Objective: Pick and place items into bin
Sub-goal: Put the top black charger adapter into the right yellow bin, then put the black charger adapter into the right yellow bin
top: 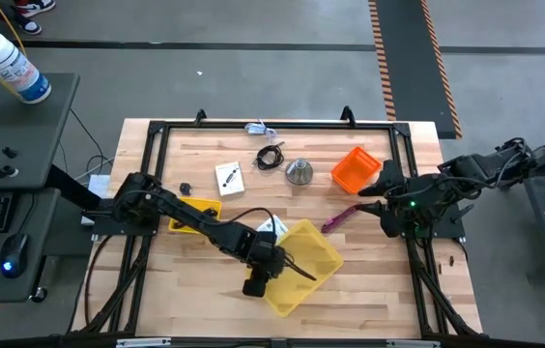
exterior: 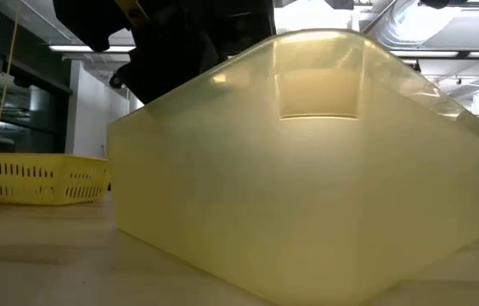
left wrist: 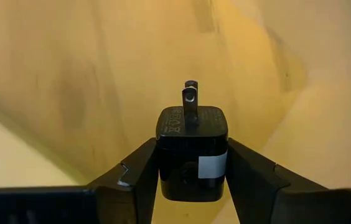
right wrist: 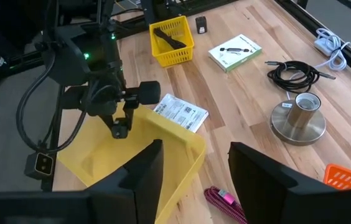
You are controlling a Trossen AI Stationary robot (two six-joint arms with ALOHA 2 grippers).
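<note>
Black plug adapter (left wrist: 192, 152) clamped between left gripper (left wrist: 192, 163) fingers, over yellow bin (top: 301, 263) | progress: not yet dropped | left on table: printed label card (right wrist: 180, 112), white card (top: 229, 178), coiled black cable (top: 271, 157), purple cable (top: 340, 217), small black block (top: 185, 188) | right gripper (right wrist: 194, 168) parted, empty, near orange basket (top: 356, 167)
</note>
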